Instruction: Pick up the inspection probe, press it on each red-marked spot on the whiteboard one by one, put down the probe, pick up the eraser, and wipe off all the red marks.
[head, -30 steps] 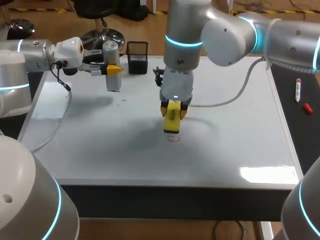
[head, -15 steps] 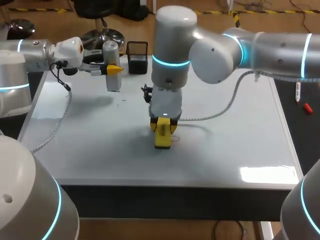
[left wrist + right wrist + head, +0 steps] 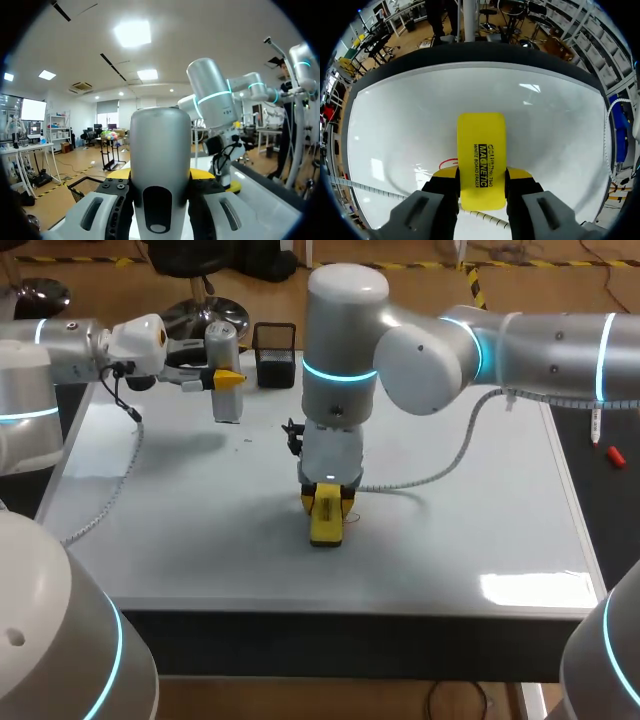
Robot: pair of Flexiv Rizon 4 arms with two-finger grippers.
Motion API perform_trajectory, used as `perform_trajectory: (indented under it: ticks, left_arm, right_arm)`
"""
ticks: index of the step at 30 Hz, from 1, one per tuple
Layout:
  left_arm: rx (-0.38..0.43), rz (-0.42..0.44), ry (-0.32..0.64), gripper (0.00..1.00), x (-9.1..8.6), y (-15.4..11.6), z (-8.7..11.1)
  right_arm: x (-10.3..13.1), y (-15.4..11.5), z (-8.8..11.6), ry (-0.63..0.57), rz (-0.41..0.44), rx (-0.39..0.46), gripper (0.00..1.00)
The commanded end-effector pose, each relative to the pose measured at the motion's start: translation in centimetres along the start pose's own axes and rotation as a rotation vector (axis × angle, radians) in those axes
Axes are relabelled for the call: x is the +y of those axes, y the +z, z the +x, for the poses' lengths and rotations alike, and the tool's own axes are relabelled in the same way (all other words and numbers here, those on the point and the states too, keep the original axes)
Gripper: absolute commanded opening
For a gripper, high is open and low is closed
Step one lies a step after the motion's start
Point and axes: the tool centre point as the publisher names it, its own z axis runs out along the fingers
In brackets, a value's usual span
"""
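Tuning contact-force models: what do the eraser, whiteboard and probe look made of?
Eraser: yellow moulded plastic shell, smooth, semi-matt; wiping pad hidden. Whiteboard: glossy white coated panel, going by the light glare on it. Inspection probe: smooth grey cylinder, satin sheen; plastic or painted metal, can't tell which.

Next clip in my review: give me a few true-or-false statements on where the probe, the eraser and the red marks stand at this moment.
1. The right gripper is shut on the yellow rectangular eraser. True.
2. The grey cylindrical probe lies flat on the white whiteboard, let go. False: the left gripper holds it upright.
3. The black mesh pen holder stands near the whiteboard's far edge. True.
4. Every red mark is wiped off. False: a red stroke shows beside the eraser in the right wrist view.
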Motion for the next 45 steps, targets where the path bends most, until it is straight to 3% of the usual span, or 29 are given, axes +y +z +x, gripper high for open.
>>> perform_trajectory:
  ticks: [1, 9, 33, 45]
  left_arm:
    - [-0.004, -0.002, 0.001, 0.00, -0.2, 0.0, 0.1]
    - [-0.004, -0.002, 0.001, 0.00, -0.2, 0.0, 0.1]
    - [-0.004, -0.002, 0.001, 0.00, -0.2, 0.0, 0.1]
    - [-0.004, -0.002, 0.001, 0.00, -0.2, 0.0, 0.1]
  right_arm:
    - [-0.3, 0.3, -0.2, -0.003, -0.005, 0.008, 0.00]
    - [-0.4, 1.0, 0.9, 0.009, -0.022, 0.025, 0.00]
    - [0.8, 1.8, 8.5, 0.132, -0.046, 0.067, 0.00]
    - [1.1, 0.6, 9.5, 0.143, -0.028, 0.073, 0.00]
